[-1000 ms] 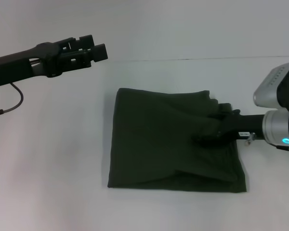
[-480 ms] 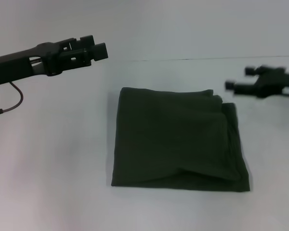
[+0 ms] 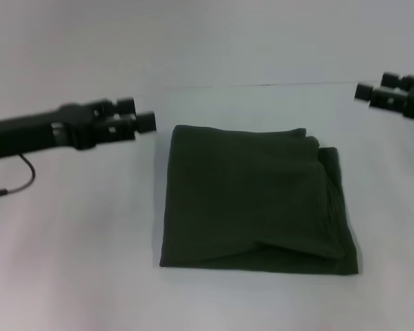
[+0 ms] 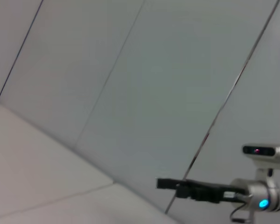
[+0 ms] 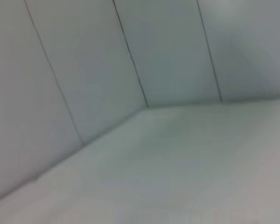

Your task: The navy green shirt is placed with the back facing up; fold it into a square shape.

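Note:
The navy green shirt (image 3: 255, 200) lies folded into a rough square in the middle of the white table, plain side up, with a loose folded edge along its right and near sides. My left gripper (image 3: 136, 114) hovers just left of the shirt's far left corner, open and holding nothing. Open and empty too, my right gripper (image 3: 376, 86) hangs high at the far right, well clear of the shirt. The left wrist view shows that right gripper (image 4: 168, 183) far off against the wall. No shirt shows in either wrist view.
The white table (image 3: 76, 262) spreads out around the shirt, and its back edge (image 3: 262, 85) meets a pale panelled wall (image 4: 144, 84). A thin black cable (image 3: 17, 179) loops below my left arm.
My right gripper let go of the shirt's right side and pulled up and away to the far right. My left arm came down beside the shirt's far left corner. The shirt lies still.

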Tool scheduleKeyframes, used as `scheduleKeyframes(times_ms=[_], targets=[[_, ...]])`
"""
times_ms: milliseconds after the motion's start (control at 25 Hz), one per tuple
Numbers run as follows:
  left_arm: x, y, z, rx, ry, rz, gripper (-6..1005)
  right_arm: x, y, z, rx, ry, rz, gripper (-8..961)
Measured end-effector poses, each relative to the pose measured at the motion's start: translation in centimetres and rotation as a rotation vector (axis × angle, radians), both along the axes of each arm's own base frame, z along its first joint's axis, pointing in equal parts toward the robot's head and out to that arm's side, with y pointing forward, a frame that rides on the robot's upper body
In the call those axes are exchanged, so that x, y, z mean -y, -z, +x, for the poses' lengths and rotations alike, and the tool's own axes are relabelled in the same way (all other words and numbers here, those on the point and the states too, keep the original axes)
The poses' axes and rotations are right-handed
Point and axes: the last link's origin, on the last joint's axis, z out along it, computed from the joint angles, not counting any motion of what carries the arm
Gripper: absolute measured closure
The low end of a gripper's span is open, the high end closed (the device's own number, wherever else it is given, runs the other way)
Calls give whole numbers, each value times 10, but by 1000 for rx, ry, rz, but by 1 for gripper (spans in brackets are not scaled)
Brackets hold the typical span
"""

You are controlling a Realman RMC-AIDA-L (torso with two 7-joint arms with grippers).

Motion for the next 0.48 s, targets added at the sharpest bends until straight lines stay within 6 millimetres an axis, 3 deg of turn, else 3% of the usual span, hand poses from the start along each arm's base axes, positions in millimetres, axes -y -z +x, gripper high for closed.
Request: scheduleKeyframes(times_ms=[280,480], targets=[[-5,33,-16,-4,-258,-147,48,13,4,5,-24,-23,-11,26],[-14,63,-21,-87,-563,-330,49,20,5,5,-14,-69,-23,25]])
